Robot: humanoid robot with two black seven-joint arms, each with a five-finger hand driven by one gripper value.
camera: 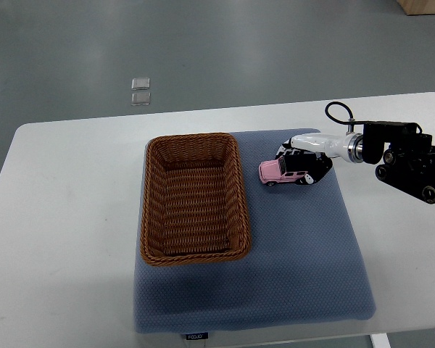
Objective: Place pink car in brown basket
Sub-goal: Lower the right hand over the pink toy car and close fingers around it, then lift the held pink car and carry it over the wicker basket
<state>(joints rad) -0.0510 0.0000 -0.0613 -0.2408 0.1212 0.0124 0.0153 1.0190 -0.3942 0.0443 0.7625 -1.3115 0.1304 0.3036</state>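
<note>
While the right hand (303, 165) reaches in from three o'clock, its dark fingers (313, 174) curl around the rear of the pink car (277, 172), and the grip looks closed on the toy. Whether the wheels are on the cloth or just clear of it cannot be told from this steep angle. The car sits on the blue mat (304, 261), nose pointing toward nine o'clock, just beside the right rim of the brown basket (241, 196) but apart from it.

That side-on hold makes sense: the arm comes in low and level from the right, so clasping the tail end leaves the front of the car free to lead the way across the rim. The basket lies lengthwise on the mat's left half, open side up and with nothing in it, so the drop zone is wide.

Now for the room to move. The woven wall stands between car and target, so a lift looks needed before any travel toward nine o'clock; a flat slide would likely bump the rim and shove the basket. Beyond it, the white bench (65, 217) is bare out to its nine o'clock edge. Two small clear squares (141, 90) lie on the floor at twelve o'clock, well out of play. No left arm shows anywhere.
</note>
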